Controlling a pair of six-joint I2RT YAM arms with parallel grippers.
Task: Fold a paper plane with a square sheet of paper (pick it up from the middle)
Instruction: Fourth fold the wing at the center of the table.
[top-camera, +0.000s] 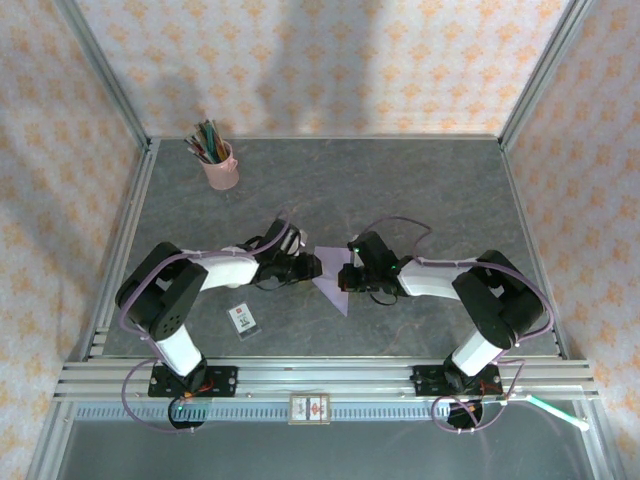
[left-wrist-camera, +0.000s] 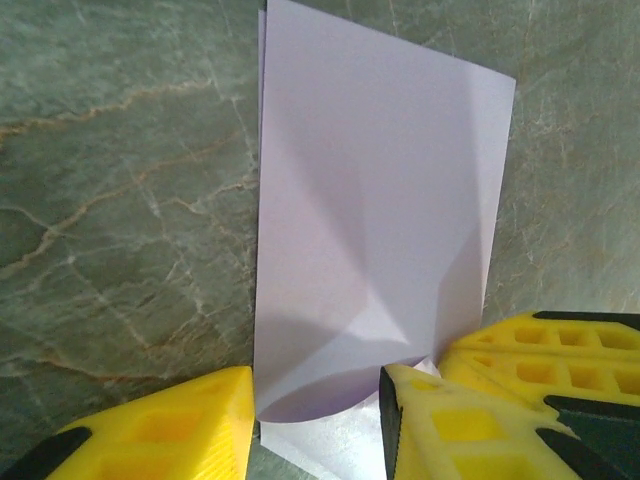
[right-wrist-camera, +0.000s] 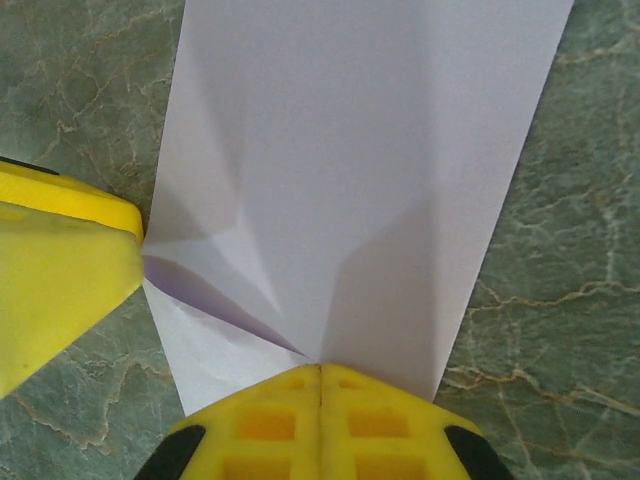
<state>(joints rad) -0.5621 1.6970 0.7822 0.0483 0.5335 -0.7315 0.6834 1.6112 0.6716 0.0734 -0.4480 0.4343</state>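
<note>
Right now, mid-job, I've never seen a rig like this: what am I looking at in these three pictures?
Two white-and-black robot arms, a left arm and a right arm, are bolted at the near edge of a grey marbled table. The overhead picture looks down on both. The other two come from a camera on each wrist, so the yellow blocks are claw fingers. On the table are a partly folded light purple sheet of paper, a small white printed card and a pink cup of pens. The left claw stands open at the sheet's left edge. The right claw is shut at a crease; pinching or pressing, I cannot tell.
</note>
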